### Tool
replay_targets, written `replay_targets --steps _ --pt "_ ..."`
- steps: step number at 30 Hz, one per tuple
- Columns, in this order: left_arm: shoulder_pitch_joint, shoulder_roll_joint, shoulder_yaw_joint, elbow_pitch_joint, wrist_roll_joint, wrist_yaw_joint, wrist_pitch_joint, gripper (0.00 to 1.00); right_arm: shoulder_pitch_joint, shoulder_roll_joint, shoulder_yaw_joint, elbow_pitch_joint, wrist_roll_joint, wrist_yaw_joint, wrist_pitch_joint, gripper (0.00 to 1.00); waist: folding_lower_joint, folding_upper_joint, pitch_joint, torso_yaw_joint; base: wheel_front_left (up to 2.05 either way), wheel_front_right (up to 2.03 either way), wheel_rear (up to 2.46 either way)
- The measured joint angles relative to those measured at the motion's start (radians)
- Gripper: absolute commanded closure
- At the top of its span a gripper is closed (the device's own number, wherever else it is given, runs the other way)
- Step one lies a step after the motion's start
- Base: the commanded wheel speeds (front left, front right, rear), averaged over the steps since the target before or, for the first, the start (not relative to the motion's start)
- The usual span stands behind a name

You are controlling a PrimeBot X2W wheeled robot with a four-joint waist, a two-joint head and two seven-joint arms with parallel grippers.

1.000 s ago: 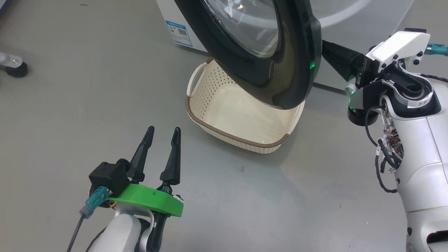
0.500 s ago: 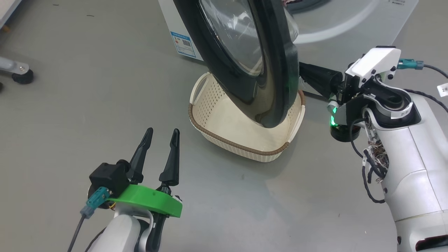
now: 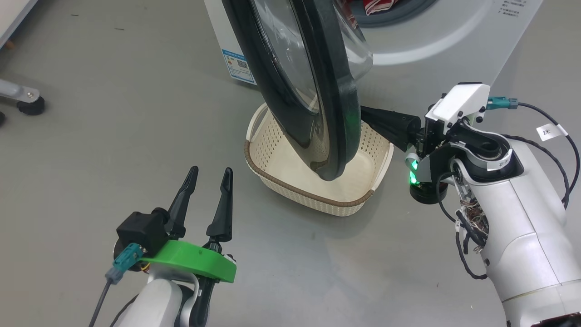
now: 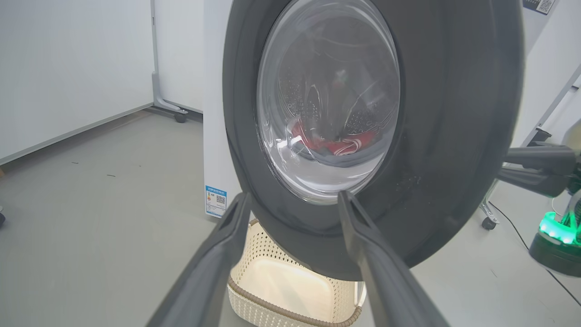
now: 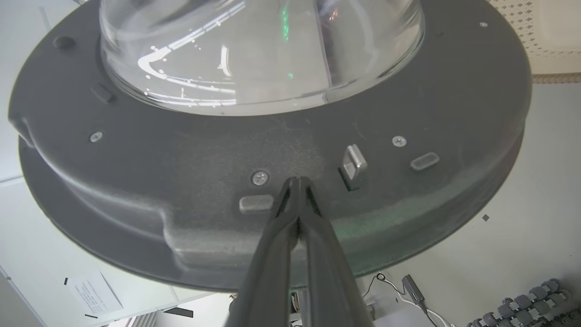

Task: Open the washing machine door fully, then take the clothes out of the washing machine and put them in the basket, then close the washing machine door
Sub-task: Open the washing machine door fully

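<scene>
Black-rimmed washing machine door (image 3: pixel 333 91), edge over the basket (image 3: pixel 308 200), seemingly touches the closed right gripper (image 5: pixel 297 182); left gripper (image 3: pixel 211 170) gapes, well apart.

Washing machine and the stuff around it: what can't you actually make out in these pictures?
Clothes: head view, cut off by the top edge; left wrist view, warped through the door glass.
Basket: head view, middle covered by the door.
Right gripper: head view, fingertips hidden behind the door rim.
Blue label: head view, print too small to read.
</scene>
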Motion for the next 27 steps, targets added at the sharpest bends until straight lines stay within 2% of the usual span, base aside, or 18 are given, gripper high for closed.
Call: replay_targets --steps 9,18,27 --pt "0.001 0.000 -0.003 0.000 0.005 0.000 0.000 0.00 0.017 0.004 0.049 -0.004 0.051 0.000 0.007 1.00 0.0000 0.0000 -0.006 0.006 0.00 0.00 0.00" --pt "0.006 0.000 -0.007 -0.001 0.005 0.000 0.000 0.00 0.025 0.003 0.166 -0.050 0.167 -0.007 0.009 1.00 0.0000 0.0000 -0.009 0.017 0.00 0.00 0.00" --pt "0.015 0.000 -0.013 -0.006 0.005 0.000 0.000 0.00 0.030 0.003 0.280 -0.090 0.216 -0.007 -0.016 1.00 0.0000 0.0000 -0.004 0.023 0.00 0.00 0.00"
